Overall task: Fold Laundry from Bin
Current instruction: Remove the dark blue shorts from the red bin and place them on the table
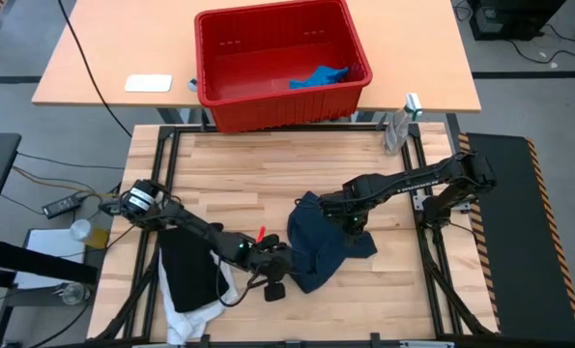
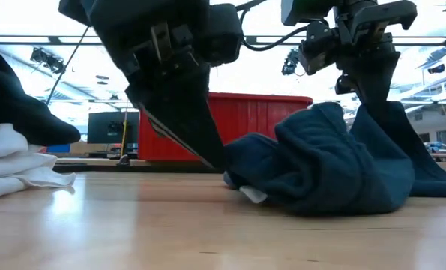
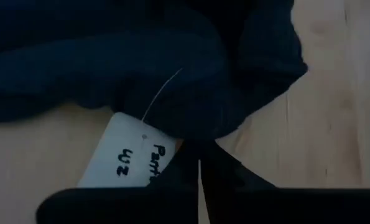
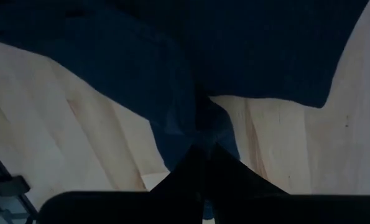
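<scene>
Navy cloth, the dark garment (image 1: pixel 328 244) of the laundry, lies bunched in a heap on the wooden worktop (image 1: pixel 268 174), between the two arms. We see a white tag (image 3: pixel 132 154) sticking out from its edge in the left wrist view, with handwriting on it; we can read "32" and a word beginning "Pant", the rest hidden behind the dark fingers. In the low view the same tag shows as a small white corner (image 2: pixel 251 194) under the heap.

Our left pincer (image 1: pixel 285 257) sits at the near-left edge of the navy garment, its fingers pressed together on a fold of the cloth right beside the tag. Our right pincer (image 1: pixel 345 215) is at the garment's upper right part, fingers likewise closed, pinching a ridge of the navy fabric and lifting it a little off the wood, as the low view shows.

To the left of the heap, under the left arm, a black garment (image 1: pixel 186 271) lies flat on the worktop, and a white garment (image 1: pixel 195 316) peeks out beneath it at the near edge. The white one also shows at the left of the low view (image 2: pixel 13 169).

Farther back, on a separate tan worktop (image 1: pixel 103 68), stands the red bin (image 1: pixel 282 63), with a small bright blue garment (image 1: pixel 318 76) inside it.
</scene>
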You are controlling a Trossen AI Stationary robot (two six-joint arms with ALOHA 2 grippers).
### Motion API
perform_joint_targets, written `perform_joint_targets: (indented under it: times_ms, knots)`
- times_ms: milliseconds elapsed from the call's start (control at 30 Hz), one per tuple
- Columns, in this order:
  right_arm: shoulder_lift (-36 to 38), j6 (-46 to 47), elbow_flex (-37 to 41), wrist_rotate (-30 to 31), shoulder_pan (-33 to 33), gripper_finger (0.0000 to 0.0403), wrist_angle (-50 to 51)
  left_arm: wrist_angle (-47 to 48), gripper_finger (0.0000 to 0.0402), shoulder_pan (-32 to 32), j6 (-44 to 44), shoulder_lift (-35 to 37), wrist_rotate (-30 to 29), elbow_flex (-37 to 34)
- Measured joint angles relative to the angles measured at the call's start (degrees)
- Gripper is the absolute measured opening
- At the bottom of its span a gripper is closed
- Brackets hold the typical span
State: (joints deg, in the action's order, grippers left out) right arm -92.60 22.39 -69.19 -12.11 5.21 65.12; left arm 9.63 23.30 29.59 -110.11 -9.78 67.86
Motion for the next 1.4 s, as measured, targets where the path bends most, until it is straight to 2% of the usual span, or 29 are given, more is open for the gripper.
perform_joint_targets:
  times_ms: [200, 367, 500, 567, 667, 800, 900, 1000, 1100, 1300, 1400]
  knots:
    - [0.0, -1.4, 0.0, -1.4, 0.0, 0.0016, 0.0, 6.3, 0.0002, 0.0, 1.4, 7.6, -0.2, 0.0]
    - [0.0, -2.6, 0.0, -4.3, 0.1, 0.0016, -0.7, 6.5, 0.0001, -1.3, -2.8, 14.6, 1.7, 0.0]
    - [0.0, -2.6, 0.0, -5.5, 0.3, 0.0016, -0.6, 10.4, 0.0001, -3.7, -5.2, 16.6, 13.7, 0.1]
    - [0.0, -2.6, 0.0, -5.5, 0.3, 0.0016, -0.7, 14.5, 0.0004, -4.6, -5.2, 16.4, 17.8, 0.0]
    - [0.0, -2.6, 0.0, -5.5, 0.3, 0.0016, -0.7, 17.1, 0.0031, -4.8, -5.7, 16.0, 19.7, 0.0]
    - [0.0, -2.6, 0.0, -5.1, 0.3, 0.0016, -0.7, 16.8, 0.0098, -4.8, -6.5, 16.4, 21.6, 0.0]
    - [0.0, -3.1, 0.0, -4.5, 0.3, 0.0016, -0.6, 17.2, 0.0141, -5.5, -6.0, 17.4, 28.4, 0.0]
    - [0.0, -4.1, 0.0, -4.5, 0.3, 0.0016, -0.5, 19.7, 0.0164, -6.6, -5.0, 18.6, 33.8, 0.0]
    - [0.0, -4.8, 0.0, -4.5, 0.3, 0.0016, -0.6, 22.2, 0.0167, -7.1, -4.9, 19.2, 32.0, 0.0]
    - [0.0, -4.7, 0.0, -4.1, 0.3, 0.0016, -0.7, 30.4, 0.0155, -7.0, -6.8, 15.8, 21.8, -0.5]
    - [0.0, -4.6, 0.0, -4.1, 0.3, 0.0016, -0.9, 27.0, 0.0150, -8.4, -8.1, 15.2, 26.0, -4.9]
